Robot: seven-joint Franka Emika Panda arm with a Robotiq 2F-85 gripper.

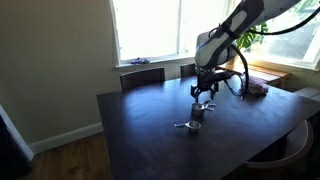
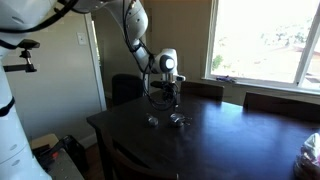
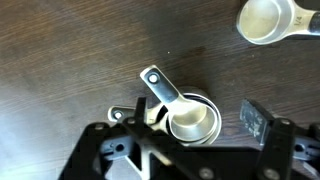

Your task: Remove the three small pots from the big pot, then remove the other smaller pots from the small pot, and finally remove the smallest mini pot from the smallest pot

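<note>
A nested stack of shiny silver pots [image 3: 190, 115] with thin handles lies on the dark wooden table [image 3: 60, 60]. The big pot is on the outside and smaller pots sit inside it. In an exterior view the stack [image 1: 197, 113] is directly under my gripper [image 1: 205, 93]. A separate single silver pot [image 3: 270, 20] lies apart from the stack, also seen on the table [image 1: 186, 125]. My gripper [image 3: 197, 122] is open just above the stack, with a finger on either side and nothing held. It also shows in an exterior view [image 2: 165, 92].
Dark chairs [image 1: 143, 76] stand along the table's far side below a bright window. A pinkish plastic bag [image 1: 257, 88] lies near the table corner by the robot cable. The table's front edge [image 1: 105, 130] is well away from the pots.
</note>
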